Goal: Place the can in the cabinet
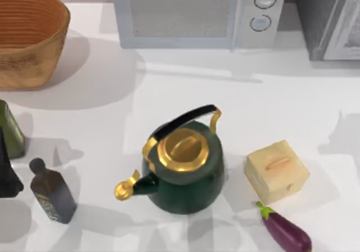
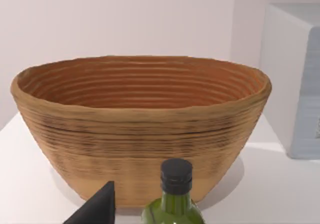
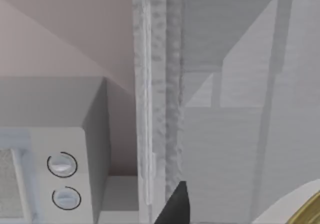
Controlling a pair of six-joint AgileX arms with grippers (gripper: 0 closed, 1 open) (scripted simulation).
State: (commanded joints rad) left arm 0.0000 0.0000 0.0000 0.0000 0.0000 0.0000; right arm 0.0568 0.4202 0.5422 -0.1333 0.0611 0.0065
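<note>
The cabinet (image 1: 332,21), dark grey and speckled with a lighter framed door panel, stands at the table's back right. In the right wrist view its speckled door frame (image 3: 160,99) rises close in front of my right gripper (image 3: 172,209), of which a dark tip shows. Beside that tip is a pale rounded shape with a yellowish rim (image 3: 306,206); I cannot tell whether it is the can. My left gripper (image 1: 7,176) sits at the table's left edge, by a green bottle (image 2: 172,204).
A pale microwave (image 1: 197,13) with two knobs stands at the back middle, left of the cabinet. A woven basket (image 1: 28,38) is back left. A green and gold kettle (image 1: 183,167), a tan box (image 1: 277,170), an eggplant (image 1: 286,229) and a dark bottle (image 1: 52,191) crowd the front.
</note>
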